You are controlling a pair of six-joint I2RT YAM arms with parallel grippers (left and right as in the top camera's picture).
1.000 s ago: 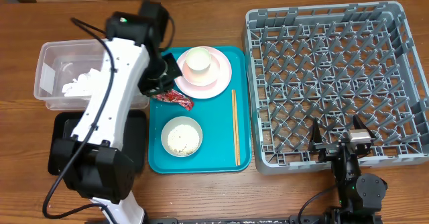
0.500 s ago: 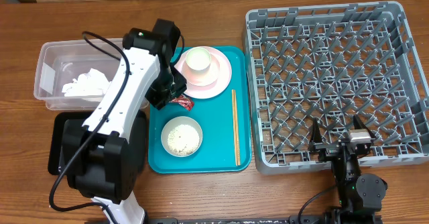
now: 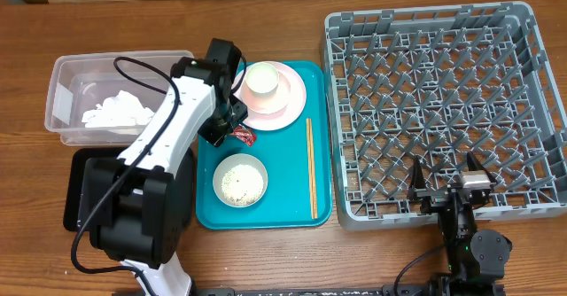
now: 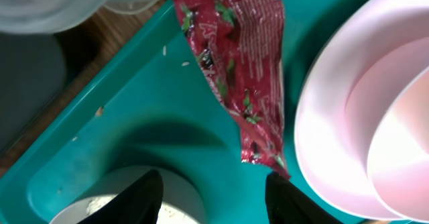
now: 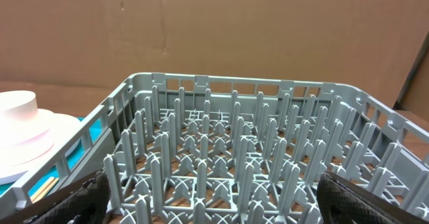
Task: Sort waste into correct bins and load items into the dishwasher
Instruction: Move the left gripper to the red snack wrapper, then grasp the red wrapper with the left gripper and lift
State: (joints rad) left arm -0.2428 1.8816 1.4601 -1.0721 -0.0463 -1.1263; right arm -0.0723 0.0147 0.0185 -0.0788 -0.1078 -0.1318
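Note:
The crumpled red wrapper (image 3: pixel 244 136) (image 4: pixel 238 70) lies on the teal tray beside the pink plate (image 3: pixel 292 97) (image 4: pixel 328 130). My left gripper (image 3: pixel 223 128) (image 4: pixel 213 197) hovers open just above it, fingers on each side of its lower end. A cream cup (image 3: pixel 262 80) stands on the plate. A pale bowl with rice (image 3: pixel 240 180) (image 4: pixel 114 207) sits on the tray's front. Chopsticks (image 3: pixel 311 167) lie along the tray's right side. The white tissue (image 3: pixel 113 112) lies in the clear tub (image 3: pixel 66 74). The black tray (image 3: pixel 78 198) is below it. My right gripper (image 3: pixel 446 183) (image 5: pixel 211 204) is open at the grey rack's (image 3: pixel 443 110) (image 5: pixel 228 143) front edge.
The teal tray (image 3: pixel 208 212) (image 4: pixel 134 117) lies between the bins and the rack. A few loose rice grains (image 4: pixel 175 56) lie on it near the wrapper. The left arm spans over the black tray and the tub's right end.
My left arm has come down over the red wrapper, and its gripper has opened. The right arm has not moved.

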